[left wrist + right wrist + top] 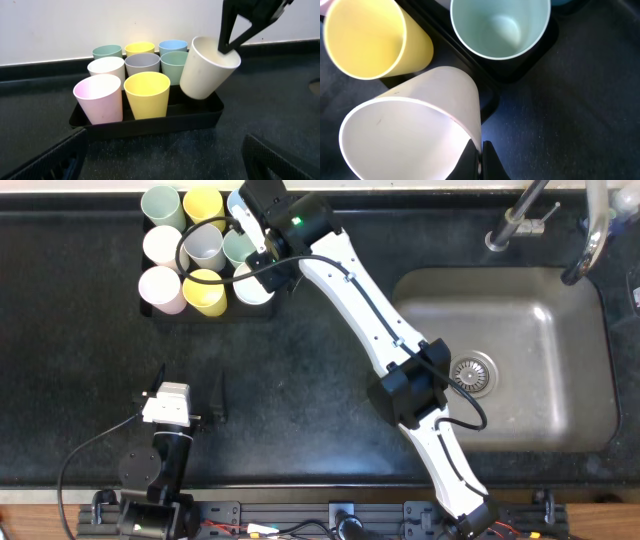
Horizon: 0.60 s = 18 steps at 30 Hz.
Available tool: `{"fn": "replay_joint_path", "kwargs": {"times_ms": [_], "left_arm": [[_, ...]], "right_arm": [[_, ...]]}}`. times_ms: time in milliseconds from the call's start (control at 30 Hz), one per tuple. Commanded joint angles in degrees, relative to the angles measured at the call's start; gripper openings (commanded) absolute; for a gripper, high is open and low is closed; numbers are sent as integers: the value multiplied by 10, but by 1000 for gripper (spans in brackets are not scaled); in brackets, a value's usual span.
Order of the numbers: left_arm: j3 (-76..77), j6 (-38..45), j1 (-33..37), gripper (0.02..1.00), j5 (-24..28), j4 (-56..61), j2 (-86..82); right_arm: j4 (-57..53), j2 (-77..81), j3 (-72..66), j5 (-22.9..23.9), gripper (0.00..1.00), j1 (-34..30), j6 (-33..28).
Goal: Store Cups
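Your right gripper [226, 49] pinches the rim of the white cup [202, 75]. The cup is tipped over a corner of the black tray [150, 122], beside a yellow cup [146, 95]. Your left gripper [165, 160] has its fingers wide apart, well away from the tray

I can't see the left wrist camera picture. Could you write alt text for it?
The right gripper pinches the rim of a tilted white cup over the one empty corner of a black tray. Eight upright cups in pink, yellow, white, grey, green and blue fill the rest.
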Motion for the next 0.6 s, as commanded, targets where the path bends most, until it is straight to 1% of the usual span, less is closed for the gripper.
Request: {"fn": "replay_joint_path", "kwargs": {"times_ms": [33, 200, 600], "left_arm": [[-3, 11, 3, 998, -1, 0, -6], [-3, 11, 3, 998, -1, 0, -6], [-3, 11, 3, 998, -1, 0, -6]], "right_arm": [[9, 10, 10, -3, 42, -2, 0], [15, 14, 10, -9, 45, -3, 0], [12, 33, 9, -8, 45, -3, -3]]}}
